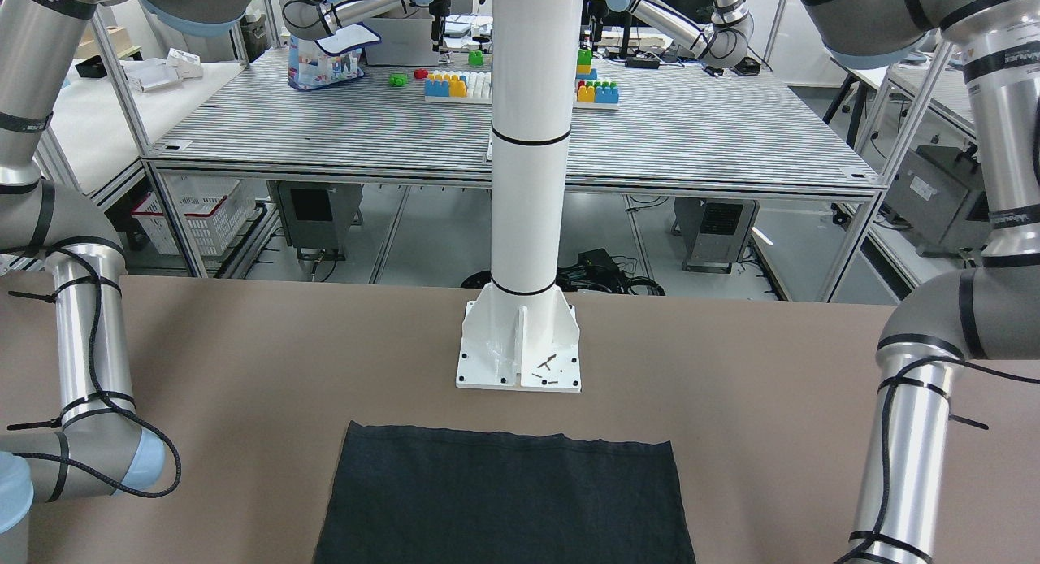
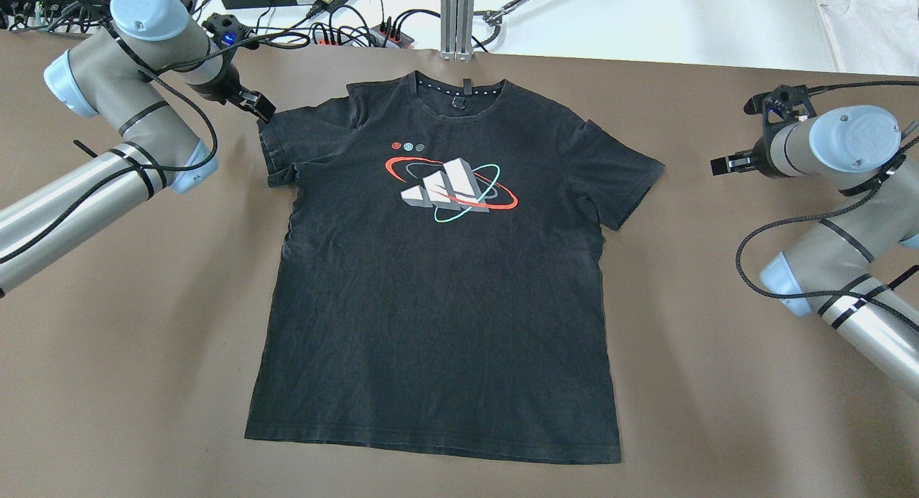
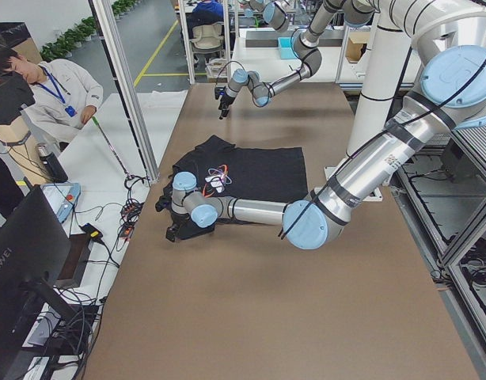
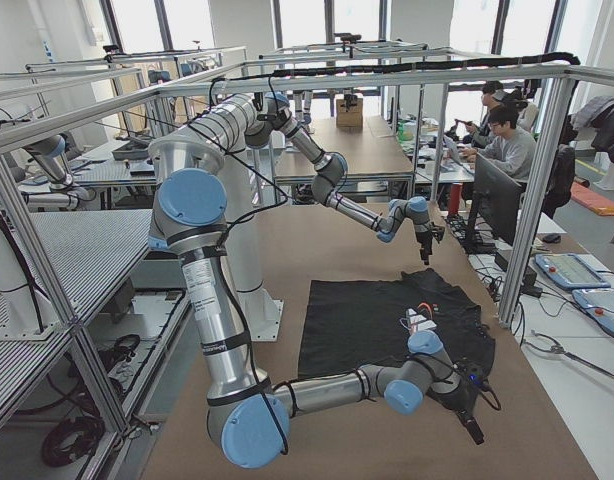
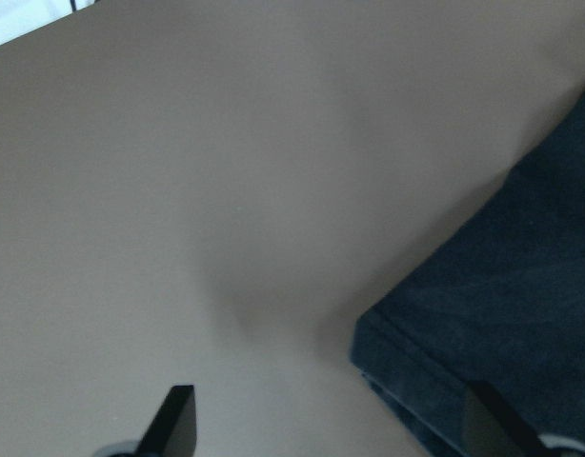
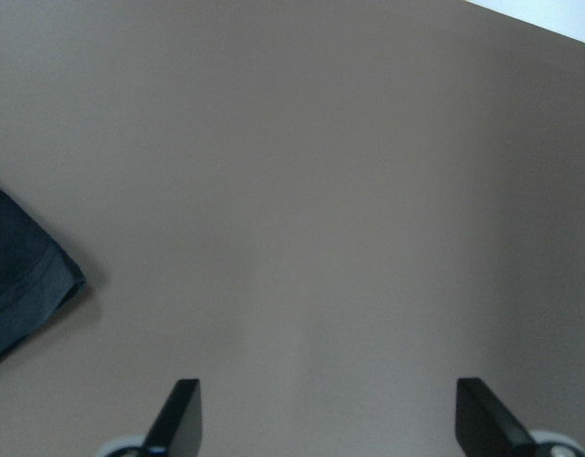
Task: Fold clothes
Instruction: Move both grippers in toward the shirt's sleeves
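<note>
The clothes are one black T-shirt (image 2: 438, 304) with a red, white and teal print on the chest. It lies flat and face up on the brown table, collar toward the far edge. Its hem shows in the front-facing view (image 1: 504, 499). My left gripper (image 2: 262, 110) is open at the outer corner of the sleeve on the overhead view's left. In the left wrist view (image 5: 331, 424) that sleeve corner (image 5: 483, 324) lies between the fingers, nearer the right one. My right gripper (image 2: 721, 166) is open and empty over bare table, apart from the other sleeve (image 6: 16, 276).
The white pillar's base plate (image 1: 518, 344) stands on the table just behind the hem. Cables and power bricks (image 2: 287, 3) and an aluminium post (image 2: 457, 17) line the far edge. A white cloth (image 2: 861, 17) lies beyond the far right corner. Operators sit beyond that edge (image 3: 53, 95).
</note>
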